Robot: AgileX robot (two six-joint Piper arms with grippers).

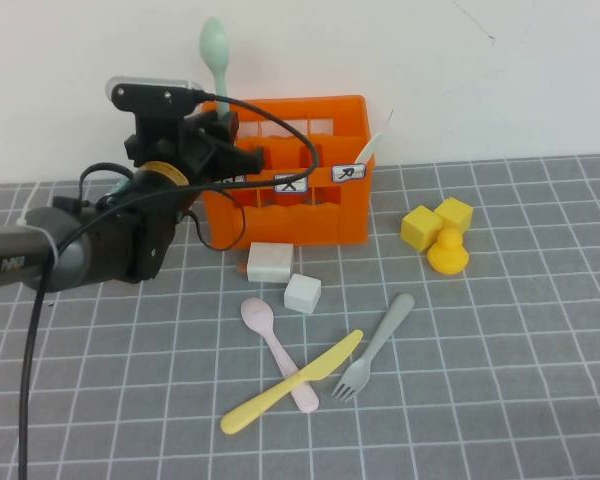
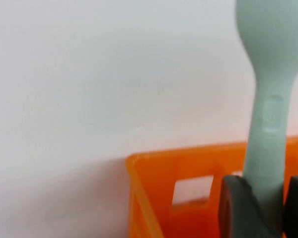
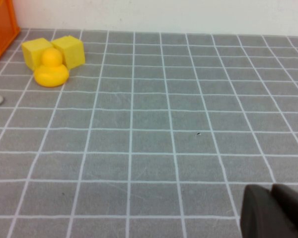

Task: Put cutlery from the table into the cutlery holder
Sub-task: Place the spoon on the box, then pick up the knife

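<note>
My left gripper [image 1: 220,130] is opening around the handle of the mint-green spoon [image 1: 214,50], which is upright, bowl up, over the left end of the orange cutlery holder [image 1: 310,215]. The left wrist view shows the spoon [image 2: 268,99] between the dark fingers [image 2: 238,208], with the holder's rim [image 2: 154,198] below. A white knife [image 1: 375,148] stands in the holder's right end. The pink spoon [image 1: 270,335], yellow knife [image 1: 290,385] and grey fork [image 1: 380,345] lie on the table [image 1: 500,400] in front. My right gripper [image 3: 275,208] is shut and empty over bare tiles, out of the high view.
Two white blocks [image 1: 271,262] [image 1: 302,293] lie just in front of the holder. Two yellow cubes [image 1: 420,228] [image 1: 454,213] and a yellow duck [image 1: 447,250] sit to its right; the duck also shows in the right wrist view [image 3: 51,69]. A white wall stands behind.
</note>
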